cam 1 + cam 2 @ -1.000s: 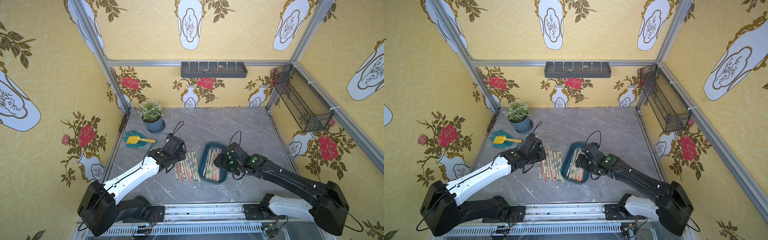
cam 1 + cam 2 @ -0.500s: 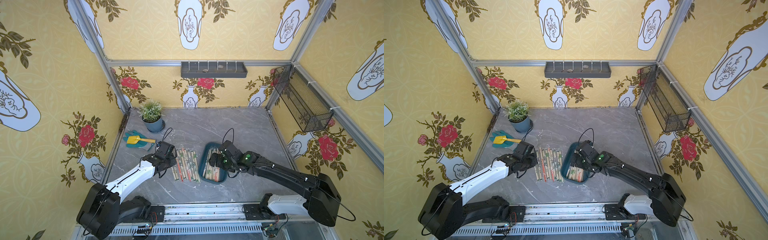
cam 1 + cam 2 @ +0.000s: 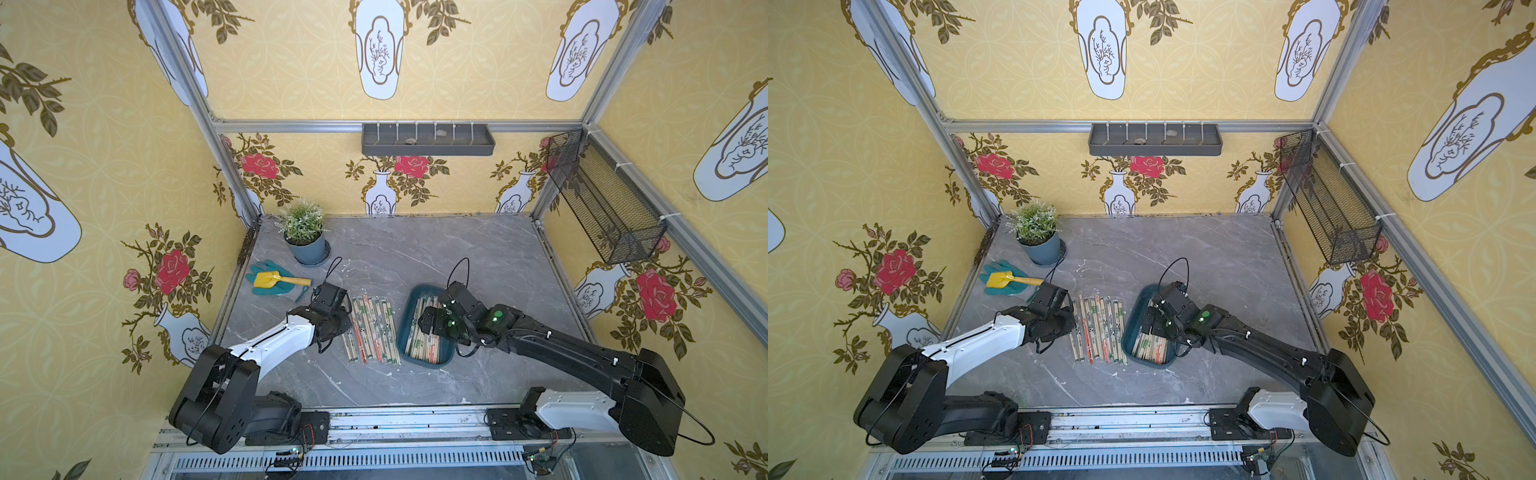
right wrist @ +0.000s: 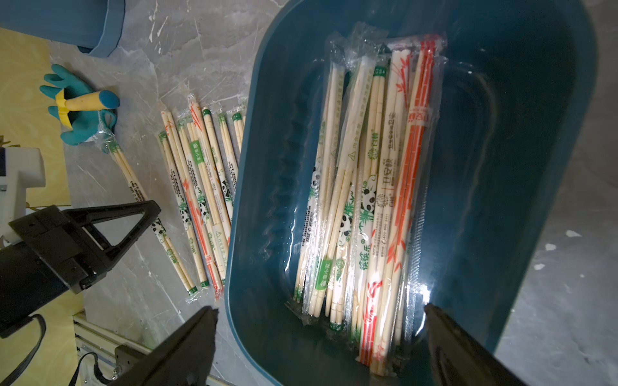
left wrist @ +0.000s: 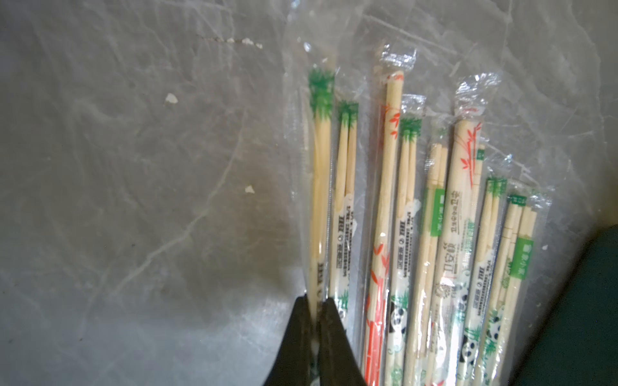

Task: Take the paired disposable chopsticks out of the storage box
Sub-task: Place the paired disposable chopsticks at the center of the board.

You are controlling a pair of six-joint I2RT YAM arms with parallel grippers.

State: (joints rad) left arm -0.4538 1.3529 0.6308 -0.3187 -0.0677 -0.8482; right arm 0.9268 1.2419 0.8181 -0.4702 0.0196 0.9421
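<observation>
Teal plastic forms the storage box (image 4: 267, 133). The right pincer (image 4: 319, 309) hangs over one end of it with its jaws spread wide and nothing in them. One of its fingers (image 4: 195, 337) sits outside the box rim, on the side toward the other arm, and its partner is inside the walls. A loose heap of paired disposable chopsticks (image 4: 361, 183) lies on the box floor, straight ahead of the gap and running away from the tips.

The left pincer (image 5: 316, 300) is pinched tight on a single green-printed pair (image 5: 321, 167) in its clear sleeve. That pair runs on ahead of the tips over the grey marble tabletop (image 5: 133, 167); whether it is lifted or resting there cannot be told. On the box side of this pincer a row of sleeved pairs (image 5: 451, 217) lies side by side on the tabletop, the nearest close beside the held one. In both top views the row fills the space between the two pincers, just beside the box rim (image 3: 402, 332). On the left pincer's other side, near it, a yellow trowel (image 3: 270, 279) rests on a teal glove (image 3: 259, 289).
</observation>
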